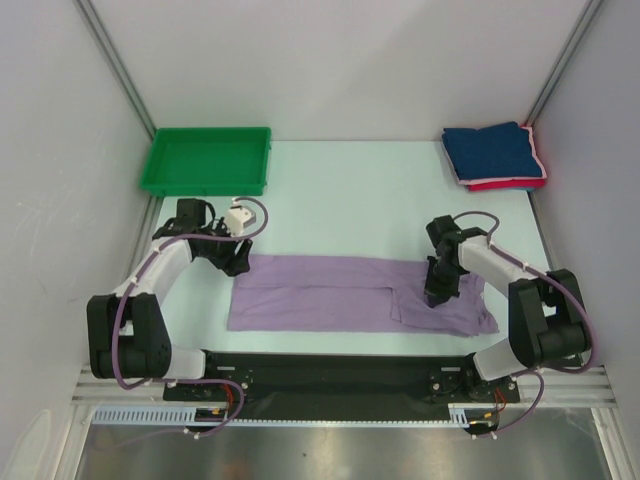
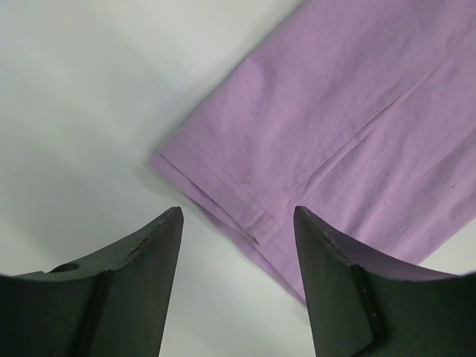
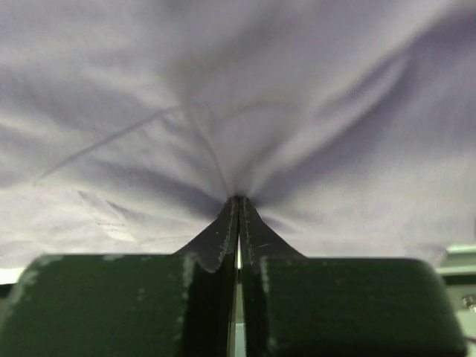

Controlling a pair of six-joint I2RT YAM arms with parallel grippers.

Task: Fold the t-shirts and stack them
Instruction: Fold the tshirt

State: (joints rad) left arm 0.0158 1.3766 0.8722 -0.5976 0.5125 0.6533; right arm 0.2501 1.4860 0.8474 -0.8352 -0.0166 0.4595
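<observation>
The right gripper (image 1: 437, 296) stands nose-down on the right-hand part of the lavender t-shirt (image 1: 330, 292). In the right wrist view its jaws are pressed together. The cloth puckers into creases that converge on the fingertips, so a pinch of lavender fabric is clamped between them. The shirt spreads ahead of the jaws and to both sides.

The left gripper (image 1: 238, 263) sits at the shirt's far left corner. In the left wrist view its jaws stand wide apart with nothing gripped. The hemmed corner lies flat just ahead of the gap, nearer the right-hand finger in that view. Bare table (image 1: 350, 190) lies ahead of the other finger. Contact between fingers and cloth cannot be determined.

Well beyond the right jaws, the folded navy t-shirt (image 1: 490, 150) rests on the pink-red t-shirt (image 1: 505, 185). A green tray (image 1: 208, 160) sits beyond the left jaws.
</observation>
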